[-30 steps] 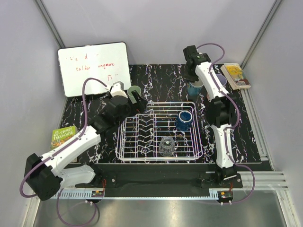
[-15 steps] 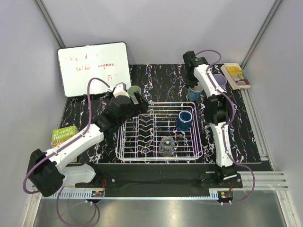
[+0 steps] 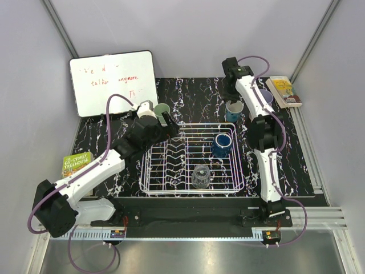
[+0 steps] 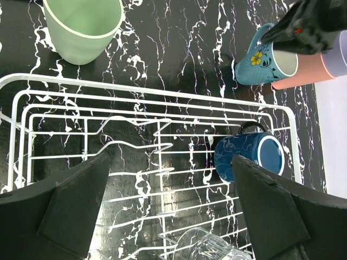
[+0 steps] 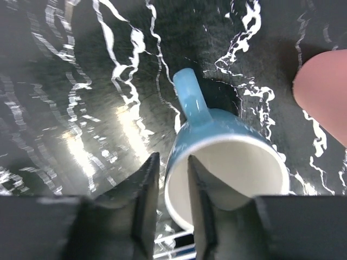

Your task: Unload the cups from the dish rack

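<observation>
Whiteboard (image 3: 113, 80), green book (image 3: 76, 164), yellow book (image 3: 284, 91)

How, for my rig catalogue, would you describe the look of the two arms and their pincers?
The left arm and right arm match: white link shells, black joints and bases, a thin purple cable looping along each. The left pincer has broad black wedge-shaped fingers; the right pincer has the same matte black fingers.

black marbled table (image 3: 194, 97), dish rack (image 3: 177, 157), cups (image 3: 233, 108), books (image 3: 76, 164)
</observation>
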{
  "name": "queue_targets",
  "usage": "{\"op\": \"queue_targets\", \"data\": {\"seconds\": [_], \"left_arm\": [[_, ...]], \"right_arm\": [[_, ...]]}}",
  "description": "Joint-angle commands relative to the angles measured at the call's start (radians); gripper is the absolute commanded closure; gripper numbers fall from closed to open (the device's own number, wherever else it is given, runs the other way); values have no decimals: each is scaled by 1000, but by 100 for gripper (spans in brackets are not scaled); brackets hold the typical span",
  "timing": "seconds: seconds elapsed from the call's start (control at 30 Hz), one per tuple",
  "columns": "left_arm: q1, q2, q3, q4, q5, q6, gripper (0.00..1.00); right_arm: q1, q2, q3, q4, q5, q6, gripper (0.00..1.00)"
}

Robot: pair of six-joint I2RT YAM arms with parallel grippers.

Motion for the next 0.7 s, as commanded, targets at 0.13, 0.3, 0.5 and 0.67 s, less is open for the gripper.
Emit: {"op": "queue_targets", "data": {"seconds": [0.13, 0.3, 0.5, 0.67], "left_arm": [[1, -28, 3, 9, 28, 9, 1], [-5, -43, 11, 3, 29, 40, 1], [-66, 29, 69, -63, 26, 105, 1], [-266, 87, 150, -171, -147, 146, 1]], "right_arm": [[16, -242, -19, 39, -18, -3, 44], [33, -486, -230, 218, -144, -12, 19], [37, -862, -705, 528, -382, 7, 9], [80, -1110, -971, 606, -405, -12, 9]]}}
